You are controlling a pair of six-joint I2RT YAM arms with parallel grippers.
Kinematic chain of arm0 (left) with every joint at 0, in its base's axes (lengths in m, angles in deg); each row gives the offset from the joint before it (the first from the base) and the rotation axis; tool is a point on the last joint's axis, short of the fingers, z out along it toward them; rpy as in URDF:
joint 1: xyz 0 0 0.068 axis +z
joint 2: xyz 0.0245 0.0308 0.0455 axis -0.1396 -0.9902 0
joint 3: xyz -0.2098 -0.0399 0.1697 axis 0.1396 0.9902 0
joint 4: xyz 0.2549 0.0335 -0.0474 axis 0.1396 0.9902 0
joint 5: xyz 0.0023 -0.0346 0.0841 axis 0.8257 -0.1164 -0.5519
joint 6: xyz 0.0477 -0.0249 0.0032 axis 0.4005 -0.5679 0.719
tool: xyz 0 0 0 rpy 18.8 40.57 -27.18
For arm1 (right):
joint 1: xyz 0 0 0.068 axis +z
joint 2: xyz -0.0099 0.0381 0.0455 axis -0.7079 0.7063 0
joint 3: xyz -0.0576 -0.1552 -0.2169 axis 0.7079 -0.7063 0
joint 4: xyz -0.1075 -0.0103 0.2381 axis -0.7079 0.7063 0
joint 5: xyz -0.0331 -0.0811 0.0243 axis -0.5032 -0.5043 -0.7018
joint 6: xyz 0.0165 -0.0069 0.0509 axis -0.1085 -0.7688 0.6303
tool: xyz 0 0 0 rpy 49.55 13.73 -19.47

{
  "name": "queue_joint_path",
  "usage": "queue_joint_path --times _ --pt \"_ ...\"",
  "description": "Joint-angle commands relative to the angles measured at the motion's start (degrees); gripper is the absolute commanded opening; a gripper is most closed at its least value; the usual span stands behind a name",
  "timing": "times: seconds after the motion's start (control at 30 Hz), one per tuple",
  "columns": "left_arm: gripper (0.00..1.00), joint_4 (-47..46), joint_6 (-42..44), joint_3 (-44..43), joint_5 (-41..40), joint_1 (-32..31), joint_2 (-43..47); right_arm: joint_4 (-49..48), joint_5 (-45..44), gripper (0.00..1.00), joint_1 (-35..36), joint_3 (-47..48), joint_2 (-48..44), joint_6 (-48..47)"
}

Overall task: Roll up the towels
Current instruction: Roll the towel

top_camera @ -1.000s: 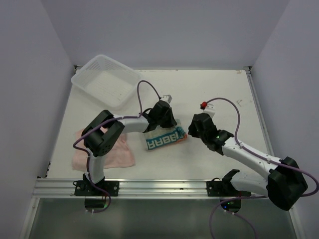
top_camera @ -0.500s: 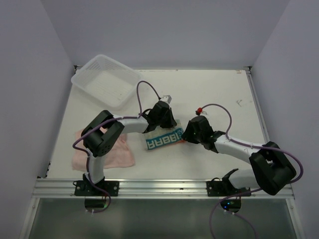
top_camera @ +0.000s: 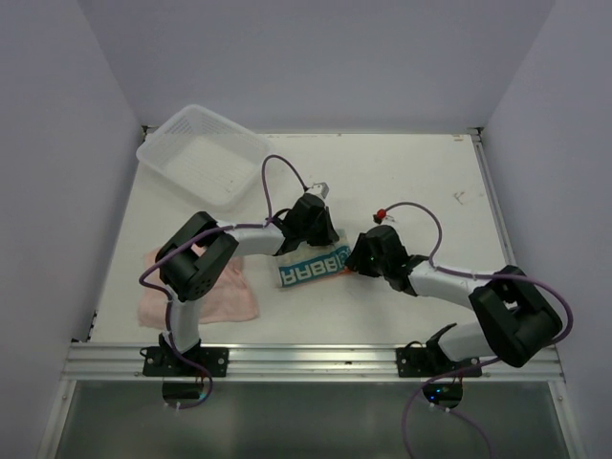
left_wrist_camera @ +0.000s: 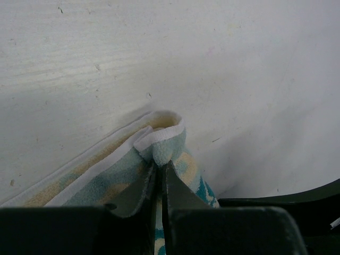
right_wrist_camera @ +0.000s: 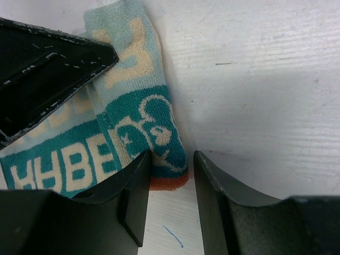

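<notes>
The printed teal and white towel (top_camera: 314, 269) lies folded into a narrow strip at the table's middle, letters up, its orange edge (right_wrist_camera: 169, 183) at the right end. My left gripper (top_camera: 310, 241) is at the strip's far edge, and the left wrist view shows that gripper (left_wrist_camera: 161, 166) shut on a raised fold of the towel (left_wrist_camera: 166, 142). My right gripper (top_camera: 355, 264) is at the strip's right end. It (right_wrist_camera: 171, 156) stands open with the towel's near right corner (right_wrist_camera: 159, 143) between its fingers, touching the left one. The pale pink towel (top_camera: 215, 298) lies flat at the near left, partly under the left arm.
A white mesh basket (top_camera: 201, 158) sits tilted at the far left corner. White walls enclose the table on three sides. A metal rail (top_camera: 306, 359) runs along the near edge. In the right wrist view, the left gripper's black body (right_wrist_camera: 48, 69) covers the towel's upper left.
My right arm has moved left up to the printed towel's right end, and its jaws have spread wider around the corner. The left gripper has kept its grip and place.
</notes>
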Motion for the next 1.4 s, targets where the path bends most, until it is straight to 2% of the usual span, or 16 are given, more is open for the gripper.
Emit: queue_joint_path --times 0.0,0.17,0.3,0.4,0.53,0.63,0.73,0.9,1.23,1.37 --pt "0.0 0.53 0.41 1.06 -1.01 0.59 2.32 -1.47 0.16 0.42 -0.09 -0.87 2.1 -2.5" --pt "0.0 1.32 0.59 0.44 -0.75 0.59 2.23 -3.75 0.68 0.41 -0.09 -2.01 3.68 -4.43" --pt "0.0 1.76 0.59 0.0 -0.83 0.51 2.32 -6.65 2.09 0.34 -0.18 -3.15 4.29 -4.7" --pt "0.0 2.55 0.94 -0.61 -1.18 0.59 2.4 -7.53 3.05 0.24 -0.09 -3.77 3.68 -4.87" --pt "0.0 3.61 1.46 -1.66 -1.62 0.68 2.32 -6.4 1.84 0.06 0.17 -4.21 1.31 -6.71" --pt "0.0 4.75 2.08 -3.24 -1.8 0.77 1.97 -4.2 -0.19 0.01 0.43 -4.3 -0.71 -8.12" --pt "0.02 5.28 2.26 -4.3 -1.54 1.03 1.79 -2.88 -2.12 0.0 0.7 -4.39 -2.56 -9.09" --pt "0.16 6.42 2.87 -6.41 -1.36 1.12 2.05 0.2 -7.3 0.0 2.97 -3.68 -4.67 -10.5" --pt "0.23 8.7 3.49 -8.35 -1.45 1.21 3.37 4.42 -19.16 0.0 9.31 -1.75 -6.08 -11.03" --pt "0.24 9.06 3.75 -8.17 -1.8 1.56 3.2 4.86 -20.76 0.0 10.37 -1.31 -5.37 -10.85"
